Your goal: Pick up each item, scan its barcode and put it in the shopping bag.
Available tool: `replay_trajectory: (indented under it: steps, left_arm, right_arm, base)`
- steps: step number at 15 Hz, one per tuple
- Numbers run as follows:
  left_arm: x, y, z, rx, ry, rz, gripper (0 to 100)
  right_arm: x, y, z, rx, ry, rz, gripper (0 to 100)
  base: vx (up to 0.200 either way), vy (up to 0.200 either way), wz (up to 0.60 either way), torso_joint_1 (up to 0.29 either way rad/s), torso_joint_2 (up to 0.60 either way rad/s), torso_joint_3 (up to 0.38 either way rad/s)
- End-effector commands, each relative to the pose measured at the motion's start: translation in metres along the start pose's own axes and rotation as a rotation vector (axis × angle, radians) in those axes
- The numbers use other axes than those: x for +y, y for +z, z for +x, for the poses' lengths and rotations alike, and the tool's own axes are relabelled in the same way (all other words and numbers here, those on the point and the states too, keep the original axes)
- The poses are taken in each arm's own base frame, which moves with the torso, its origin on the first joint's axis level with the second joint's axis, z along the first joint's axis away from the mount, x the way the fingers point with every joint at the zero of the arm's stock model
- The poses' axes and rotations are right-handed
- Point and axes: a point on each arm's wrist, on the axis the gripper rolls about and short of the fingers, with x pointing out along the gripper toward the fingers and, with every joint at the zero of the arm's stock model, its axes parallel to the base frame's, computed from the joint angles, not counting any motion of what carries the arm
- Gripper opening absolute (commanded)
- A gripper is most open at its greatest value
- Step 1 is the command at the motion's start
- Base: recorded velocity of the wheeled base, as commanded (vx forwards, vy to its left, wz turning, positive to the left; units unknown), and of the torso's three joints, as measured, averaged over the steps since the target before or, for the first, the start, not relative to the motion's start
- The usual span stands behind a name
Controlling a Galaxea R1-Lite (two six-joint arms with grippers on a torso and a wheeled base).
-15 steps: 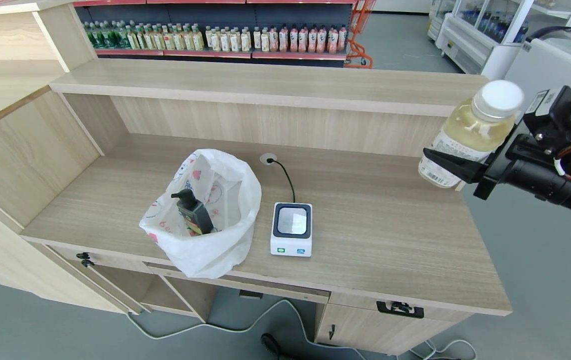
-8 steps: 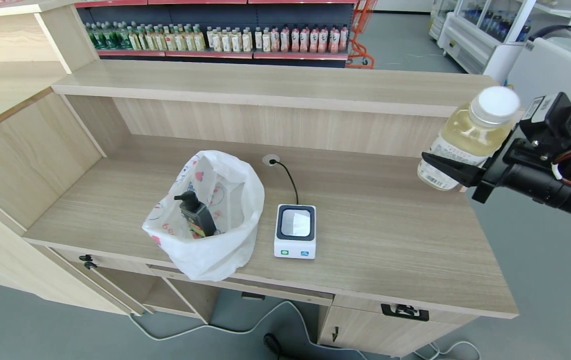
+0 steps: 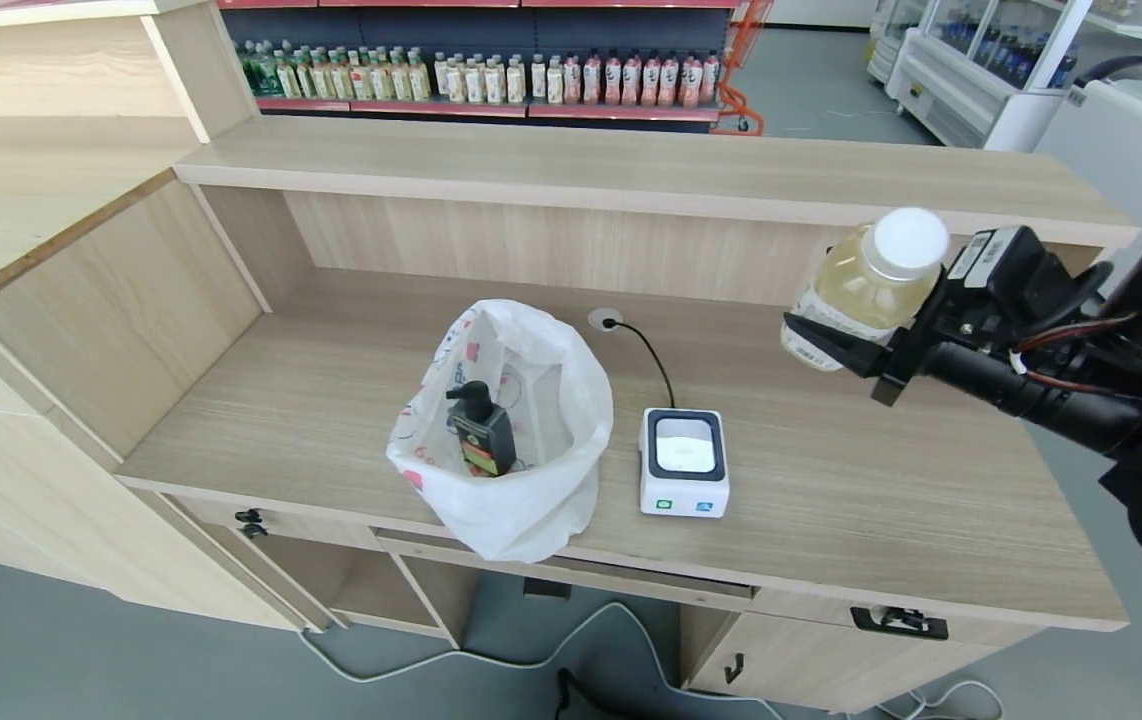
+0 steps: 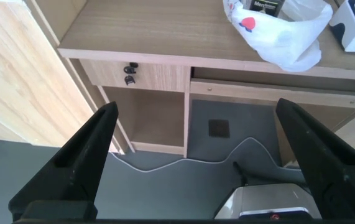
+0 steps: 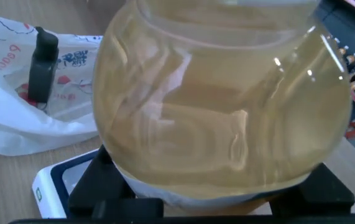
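While the right gripper (image 3: 849, 338) is clamped round the lower body of the bottle (image 3: 859, 285), held tilted in the air over the counter's (image 3: 881, 520) right side and well apart from the scanner (image 3: 684, 460), main risk is slip: smooth round plastic, liquid inside. Barcode seems near the base; unless it's turned to the window, prob. no read. Shopping bag (image 3: 531, 510) beside the scanner is floppy w/ a pump bottle (image 3: 479, 435) inside, so the rim could snag. Left gripper (image 4: 208, 155) hangs spread, empty, above counter level.

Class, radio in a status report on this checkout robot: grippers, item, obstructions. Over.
Right gripper shut on drink bottle, above counter, right of scanner. Left gripper open, facing counter front. Pump bottle in shopping bag. Nothing between drink bottle and scanner.
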Motion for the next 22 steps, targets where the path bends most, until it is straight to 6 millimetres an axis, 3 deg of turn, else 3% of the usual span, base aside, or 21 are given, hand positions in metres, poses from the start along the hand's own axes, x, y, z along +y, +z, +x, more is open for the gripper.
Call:
replay_trajectory:
  steps: [1, 7, 22]
  left_arm:
    - [0.000, 0.000, 0.000, 0.000, 0.000, 0.001, 100]
    - [0.000, 0.000, 0.000, -0.002, 0.000, -0.004, 100]
    - [0.000, 0.000, 0.000, 0.000, 0.000, -0.004, 100]
  right_arm:
    - [0.015, -0.033, 0.015, 0.018, 0.027, 0.010, 0]
    - [0.023, -0.060, 0.034, 0.001, 0.034, -0.048, 0]
    - [0.054, -0.095, 0.039, 0.022, 0.078, -0.102, 0]
  base:
    - [0.000, 0.200, 0.00, 0.012, 0.00, 0.007]
    - [0.000, 0.000, 0.00, 0.000, 0.00, 0.000]
    - [0.000, 0.000, 0.00, 0.000, 0.00, 0.000]
